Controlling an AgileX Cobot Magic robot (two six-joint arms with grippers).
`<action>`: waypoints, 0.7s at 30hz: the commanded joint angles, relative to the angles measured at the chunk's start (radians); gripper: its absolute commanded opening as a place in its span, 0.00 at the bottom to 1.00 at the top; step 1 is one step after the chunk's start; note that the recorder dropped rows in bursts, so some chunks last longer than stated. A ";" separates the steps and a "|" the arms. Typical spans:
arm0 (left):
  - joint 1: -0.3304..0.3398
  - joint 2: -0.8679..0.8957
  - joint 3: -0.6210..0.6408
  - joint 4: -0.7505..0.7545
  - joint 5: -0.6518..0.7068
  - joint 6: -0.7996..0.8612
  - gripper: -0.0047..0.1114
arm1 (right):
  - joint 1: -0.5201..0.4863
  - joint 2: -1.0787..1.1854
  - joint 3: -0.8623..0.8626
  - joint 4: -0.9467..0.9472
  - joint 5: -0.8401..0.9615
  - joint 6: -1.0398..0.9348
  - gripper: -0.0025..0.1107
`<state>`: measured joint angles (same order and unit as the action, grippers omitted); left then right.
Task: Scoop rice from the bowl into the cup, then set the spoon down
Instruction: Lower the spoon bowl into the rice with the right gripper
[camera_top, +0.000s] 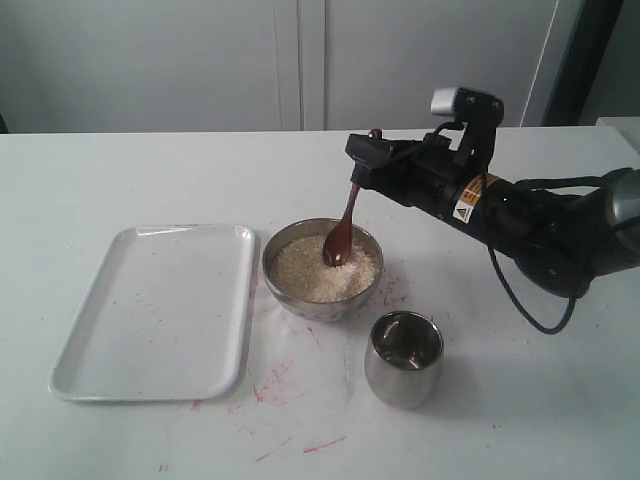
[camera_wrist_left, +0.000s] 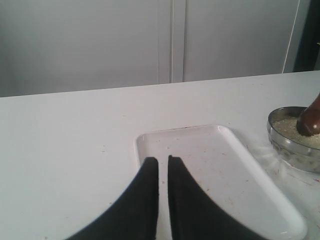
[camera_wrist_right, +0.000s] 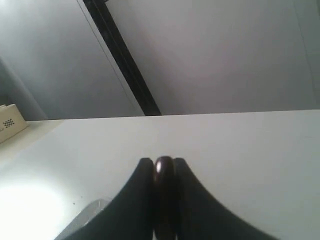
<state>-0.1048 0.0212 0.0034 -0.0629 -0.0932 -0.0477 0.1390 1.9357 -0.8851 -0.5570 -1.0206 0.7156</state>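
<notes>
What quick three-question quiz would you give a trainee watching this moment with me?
1. True or false: the right gripper is shut on the handle of the spoon.
2. The spoon's scoop is: A) hanging in mid-air; B) dipped in the rice in the bowl; C) lying flat, released.
3. Fill in: left of the bowl in the exterior view lies a white ___.
Key: 1 true; 2 B; 3 tray.

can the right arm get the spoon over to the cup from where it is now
Probably yes: the right gripper holds the spoon in the bowl, and the cup stands upright close beside the bowl with nothing between them.
</notes>
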 joint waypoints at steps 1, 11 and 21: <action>-0.002 0.003 -0.003 -0.004 -0.011 -0.001 0.16 | 0.000 -0.008 -0.001 -0.005 0.033 -0.012 0.02; -0.002 0.003 -0.003 -0.004 -0.011 -0.001 0.16 | 0.000 -0.008 -0.001 0.034 0.136 0.217 0.02; -0.002 0.003 -0.003 -0.004 -0.011 -0.001 0.16 | 0.000 -0.008 -0.001 0.078 0.227 0.348 0.02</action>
<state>-0.1048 0.0212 0.0034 -0.0629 -0.0932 -0.0477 0.1390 1.9357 -0.8851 -0.4807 -0.8129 1.0447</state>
